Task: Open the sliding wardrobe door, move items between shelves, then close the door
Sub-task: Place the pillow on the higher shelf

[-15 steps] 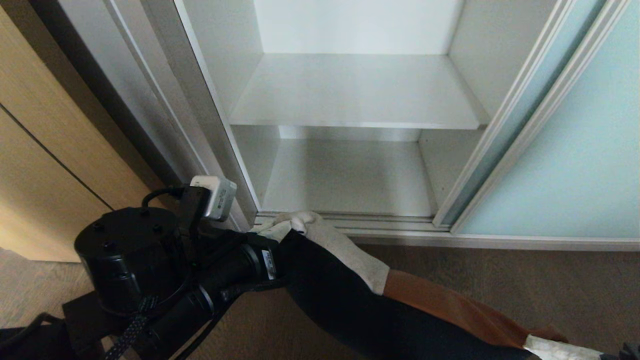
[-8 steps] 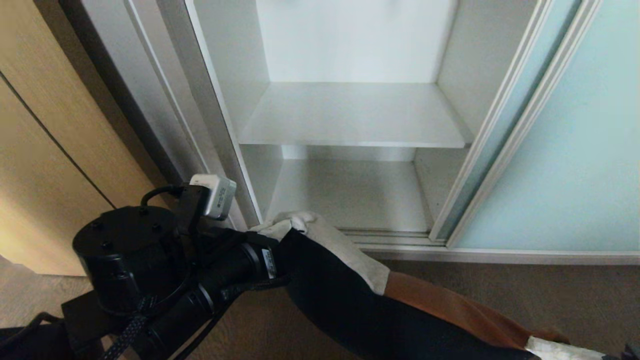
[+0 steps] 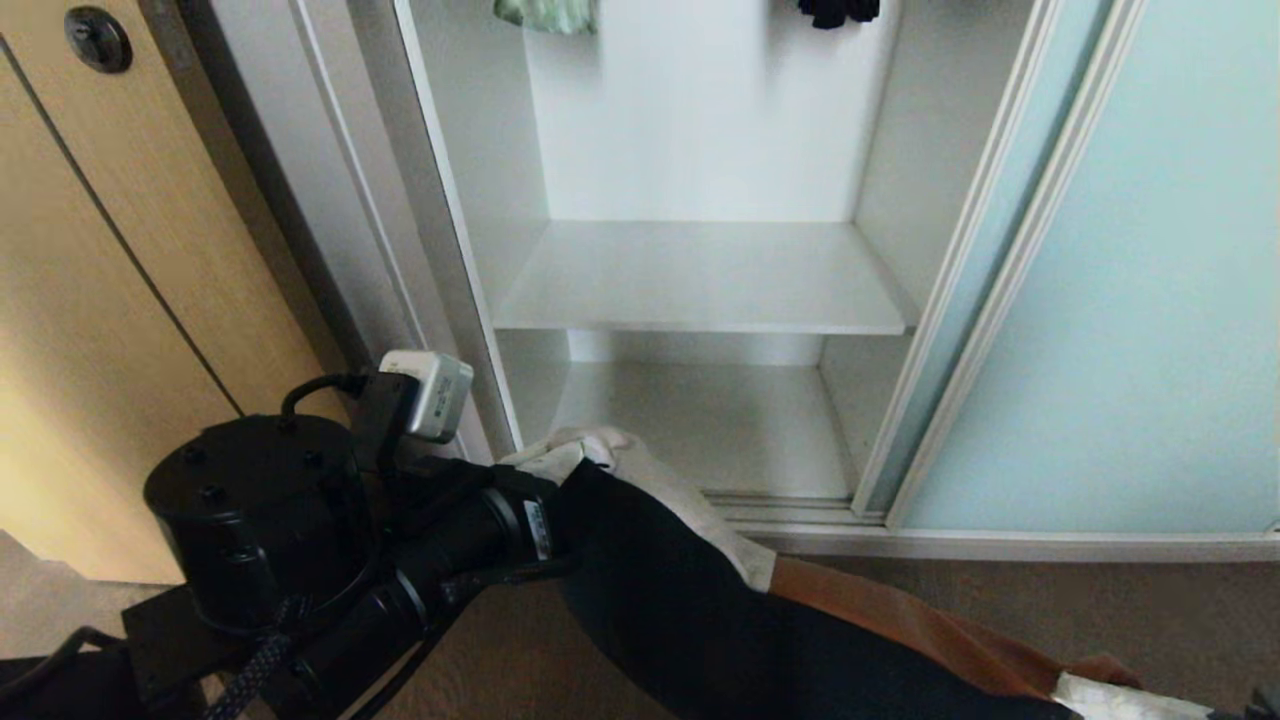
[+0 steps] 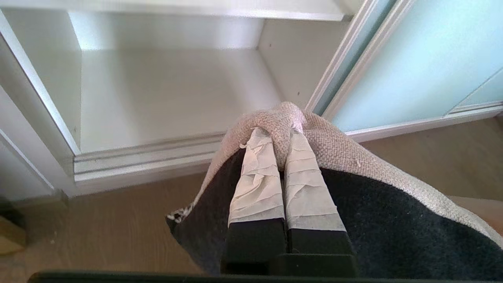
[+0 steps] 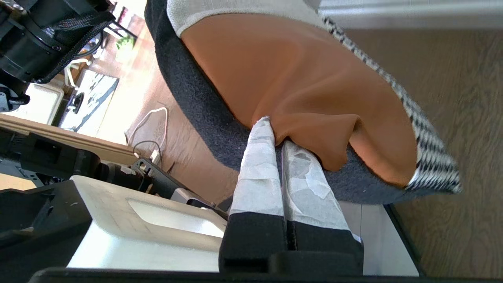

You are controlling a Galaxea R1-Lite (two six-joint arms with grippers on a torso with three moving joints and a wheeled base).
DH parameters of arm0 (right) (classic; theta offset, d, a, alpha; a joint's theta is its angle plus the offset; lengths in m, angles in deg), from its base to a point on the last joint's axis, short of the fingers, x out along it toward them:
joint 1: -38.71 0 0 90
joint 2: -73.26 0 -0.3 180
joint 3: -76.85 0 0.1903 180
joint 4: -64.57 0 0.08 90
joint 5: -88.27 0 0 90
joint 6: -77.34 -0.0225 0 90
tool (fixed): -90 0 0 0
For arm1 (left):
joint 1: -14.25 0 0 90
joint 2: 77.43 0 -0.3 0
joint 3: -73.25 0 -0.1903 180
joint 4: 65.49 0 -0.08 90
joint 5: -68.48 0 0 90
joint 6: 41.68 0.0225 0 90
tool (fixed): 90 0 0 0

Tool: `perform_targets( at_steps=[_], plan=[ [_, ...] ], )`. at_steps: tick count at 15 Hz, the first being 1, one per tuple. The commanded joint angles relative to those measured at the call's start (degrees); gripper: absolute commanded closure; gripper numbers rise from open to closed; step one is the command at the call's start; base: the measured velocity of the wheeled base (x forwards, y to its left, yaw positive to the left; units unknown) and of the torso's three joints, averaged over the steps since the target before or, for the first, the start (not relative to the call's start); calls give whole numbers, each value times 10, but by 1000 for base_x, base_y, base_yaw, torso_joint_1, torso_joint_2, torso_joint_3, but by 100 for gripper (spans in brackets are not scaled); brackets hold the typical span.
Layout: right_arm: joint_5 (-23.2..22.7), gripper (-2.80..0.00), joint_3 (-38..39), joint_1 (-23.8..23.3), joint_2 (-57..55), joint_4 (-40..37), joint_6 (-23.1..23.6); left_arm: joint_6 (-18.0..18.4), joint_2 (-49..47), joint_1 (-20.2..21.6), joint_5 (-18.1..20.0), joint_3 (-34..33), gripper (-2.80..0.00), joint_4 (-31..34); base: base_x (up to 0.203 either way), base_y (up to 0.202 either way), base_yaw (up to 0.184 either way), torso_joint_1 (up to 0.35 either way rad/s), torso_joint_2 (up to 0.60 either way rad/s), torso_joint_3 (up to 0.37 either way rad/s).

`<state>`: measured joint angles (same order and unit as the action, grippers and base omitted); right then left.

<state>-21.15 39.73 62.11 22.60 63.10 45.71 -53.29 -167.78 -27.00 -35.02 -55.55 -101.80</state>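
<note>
The camera has tilted upward; the hands have kept still. The left hand (image 4: 281,157) is clamped on the beige knit end of the soft black, rust-orange and white clothes bundle (image 3: 700,600), the right hand (image 5: 275,135) on its orange fabric, before the white shelves (image 3: 700,280), beside the frosted blue-green sliding door (image 3: 1130,300).

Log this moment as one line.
door open | left hand shut on clothes bundle | right hand shut on bundle | shelves bare
</note>
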Motion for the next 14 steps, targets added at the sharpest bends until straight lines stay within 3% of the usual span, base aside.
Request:
perform_targets(
  at_steps=[1,14],
  plan=[
    [-1,0,-1,0,0,2,-2,-1,-1,0,-1,-2,0,-4,0,0,0,2,6,206],
    [-1,0,0,0,2,2,-2,-1,-3,-1,0,-6,0,-4,0,0,0,1,1,202]
  ],
)
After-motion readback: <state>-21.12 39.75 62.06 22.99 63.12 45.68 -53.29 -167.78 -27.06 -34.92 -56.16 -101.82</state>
